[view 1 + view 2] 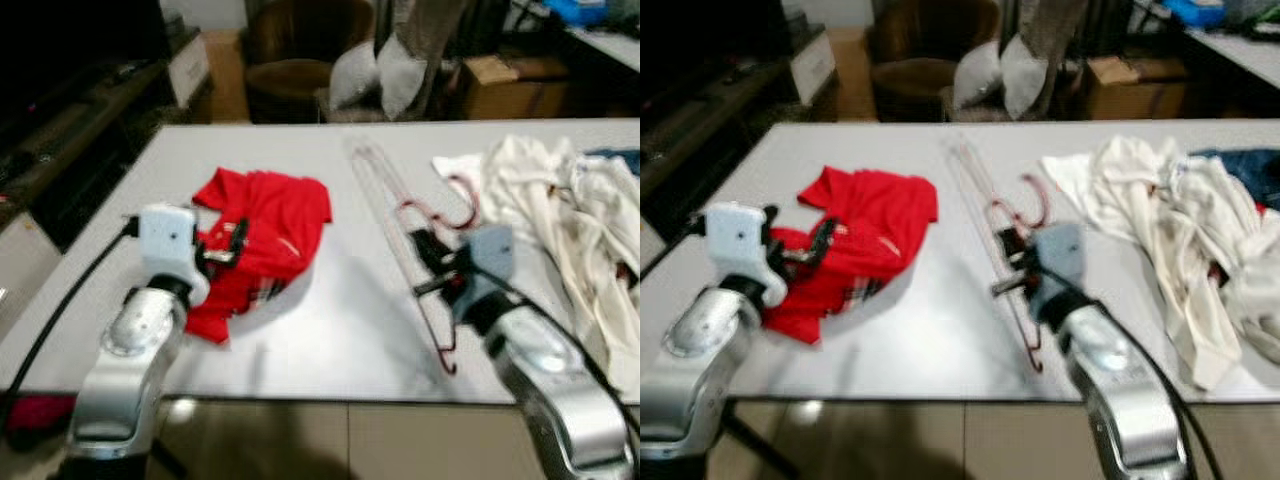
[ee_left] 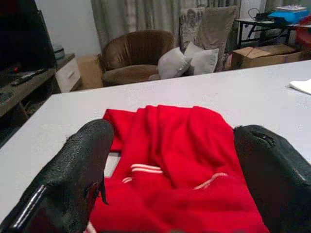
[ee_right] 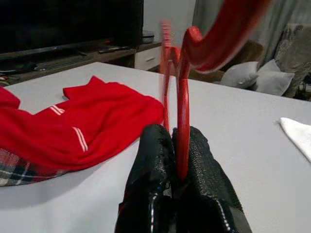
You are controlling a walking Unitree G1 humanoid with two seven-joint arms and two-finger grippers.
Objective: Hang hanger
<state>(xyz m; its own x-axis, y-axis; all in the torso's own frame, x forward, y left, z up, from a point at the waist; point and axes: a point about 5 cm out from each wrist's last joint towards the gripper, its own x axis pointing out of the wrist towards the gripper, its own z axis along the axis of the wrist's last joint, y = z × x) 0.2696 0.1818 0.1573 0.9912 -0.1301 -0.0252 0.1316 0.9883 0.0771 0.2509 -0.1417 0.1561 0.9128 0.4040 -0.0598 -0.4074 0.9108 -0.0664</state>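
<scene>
Right end effector (image 3: 176, 160): clenched on the red hanger (image 1: 425, 250). In the right wrist view both black fingers (image 3: 148, 165) press on a thin red bar of the hanger, w/ the bar running up betw. them and the hook curving overhead. From the head views, the hanger sits over the middle of the white tabletop (image 1: 350, 320); its hook is just beside the pile of white clothes (image 1: 560, 210), its long frame extends toward the robot-side edge, and its lower end shows past the wrist. Whether the frame is resting on the surface or lifted off it: cannot tell (blur).

Left end effector (image 1: 222, 250): released, fingers spread wide. Left wrist view shows one finger (image 2: 73, 179) on each side of the red shirt (image 2: 175, 165), which lies crumpled betw. them. The fingers are at the shirt's near edge; contact w/ the fabric cannot be confirmed. The shirt lies on the left half of the tabletop and has white stripes plus a plaid patch at its lower edge.

Hanger and shirt are apart, w/ bare tabletop betw. them.

Bkgd: brown armchair (image 2: 136, 53) and grey cushions (image 2: 187, 60) beyond the far edge; cardboard box (image 1: 510, 80) to the right of them.
</scene>
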